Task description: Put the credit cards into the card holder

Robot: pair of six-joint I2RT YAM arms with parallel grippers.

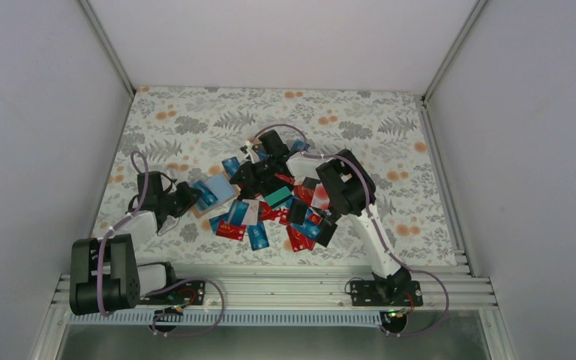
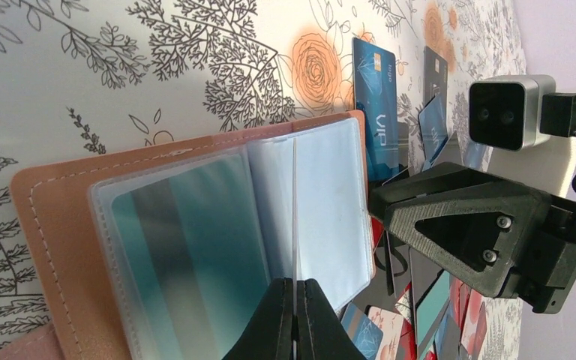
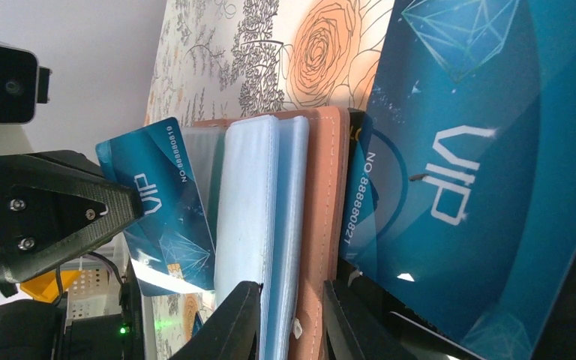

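Left tool [image 2: 294, 315], at the lower centre of its wrist view, is pinched tight on a blue VIP card [image 3: 161, 217]. The card stands edge-on over the open card holder [image 2: 52, 247] on the worktop [image 1: 195, 120] (one teal card [image 2: 180, 255] already sleeved). The card should slide squarely into a clear pocket while the right tool [image 3: 289, 300], narrowed onto sleeves and cover, steadies them.

Your table [image 1: 390, 120] carries a floral cloth. The credit cards [image 1: 258, 235] lie heaped near its middle, and the card holder [image 1: 220, 189] lies open just left of that heap.
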